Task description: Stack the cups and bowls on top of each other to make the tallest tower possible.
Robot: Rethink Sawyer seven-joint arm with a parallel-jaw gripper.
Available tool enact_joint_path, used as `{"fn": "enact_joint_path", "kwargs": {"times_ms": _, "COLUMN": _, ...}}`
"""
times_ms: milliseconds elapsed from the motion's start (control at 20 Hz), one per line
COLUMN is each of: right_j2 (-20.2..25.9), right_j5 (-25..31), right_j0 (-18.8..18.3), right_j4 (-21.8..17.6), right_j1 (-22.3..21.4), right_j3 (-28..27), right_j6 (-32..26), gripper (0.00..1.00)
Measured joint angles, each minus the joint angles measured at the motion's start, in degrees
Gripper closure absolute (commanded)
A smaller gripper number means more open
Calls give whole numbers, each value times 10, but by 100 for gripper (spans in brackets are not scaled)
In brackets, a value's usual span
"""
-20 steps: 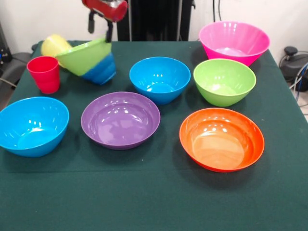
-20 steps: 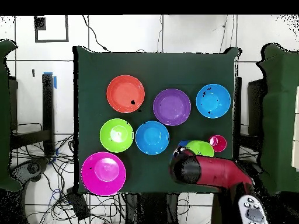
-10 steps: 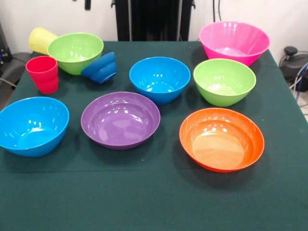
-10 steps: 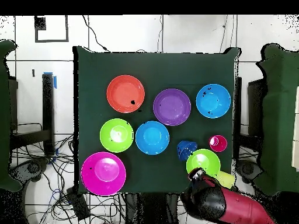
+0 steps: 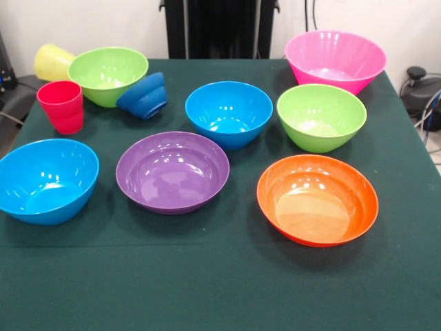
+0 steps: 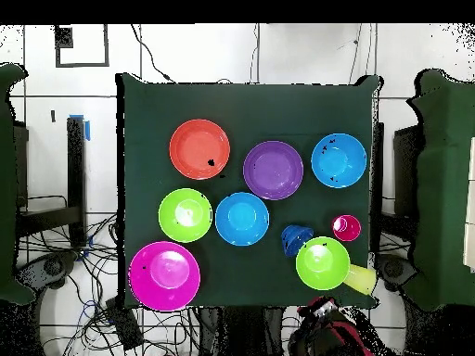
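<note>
Zero stacking left: lime green plastic bowl point(image 5: 108, 74) now upright, upper left of front view, off small dark blue plastic bowl point(image 5: 144, 96), tipped beside it. Gripper point(image 6: 320, 311) withdrawn to overhead's bottom edge; fingers' state can't tell.

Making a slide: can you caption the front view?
Eight bowls sit unstacked on the green table, small dark blue bowl tipped, red cup upright.

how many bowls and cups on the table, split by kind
bowls: 8 (pink, orange, purple, dark blue, 2 lime green, 2 light blue)
cups: 2 (red upright, yellow tipped over)
total: 10
</note>
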Motion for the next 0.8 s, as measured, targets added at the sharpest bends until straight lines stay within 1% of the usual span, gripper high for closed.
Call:
{"fn": "enact_joint_path", "kwargs": {"times_ms": 50, "right_j2": 2, "right_j5": 4, "right_j0": -20, "right_j4": 8, "right_j1": -25, "right_j3": 14, "right_j6": -8, "gripper": 0}}
{"fn": "enact_joint_path", "kwargs": {"times_ms": 200, "right_j2": -1, "right_j5": 23, "right_j0": -58, "right_j4": 35, "right_j1": -91, "right_j3": 42, "right_j6": -51, "gripper": 0}}
{"fn": "enact_joint_path", "kwargs": {"times_ms": 350, "right_j2": -5, "right_j5": 54, "right_j0": -74, "right_j4": 55, "right_j1": -138, "right_j3": 46, "right_j6": -106, "gripper": 0}}
{"fn": "enact_joint_path", "kwargs": {"times_ms": 400, "right_j2": -7, "right_j5": 71, "right_j0": -79, "right_j4": 62, "right_j1": -157, "right_j3": 44, "right_j6": -137, "gripper": 0}}
{"fn": "enact_joint_path", "kwargs": {"times_ms": 450, "right_j2": -14, "right_j5": 106, "right_j0": -85, "right_j4": 67, "right_j1": -183, "right_j3": 33, "right_j6": -200, "gripper": 0}}
{"fn": "enact_joint_path", "kwargs": {"times_ms": 550, "right_j2": -21, "right_j5": 129, "right_j0": -87, "right_j4": 67, "right_j1": -197, "right_j3": 22, "right_j6": -244, "gripper": 0}}
{"fn": "enact_joint_path", "kwargs": {"times_ms": 600, "right_j2": -37, "right_j5": 161, "right_j0": -85, "right_j4": 67, "right_j1": -211, "right_j3": 3, "right_j6": -310, "gripper": 0}}
{"fn": "enact_joint_path", "kwargs": {"times_ms": 650, "right_j2": -45, "right_j5": 174, "right_j0": -82, "right_j4": 67, "right_j1": -216, "right_j3": -6, "right_j6": -339, "gripper": 0}}
{"fn": "enact_joint_path", "kwargs": {"times_ms": 750, "right_j2": -60, "right_j5": 192, "right_j0": -76, "right_j4": 64, "right_j1": -223, "right_j3": -21, "right_j6": -379, "gripper": 0}}
{"fn": "enact_joint_path", "kwargs": {"times_ms": 800, "right_j2": -79, "right_j5": 211, "right_j0": -66, "right_j4": 60, "right_j1": -230, "right_j3": -40, "right_j6": -421, "gripper": 0}}
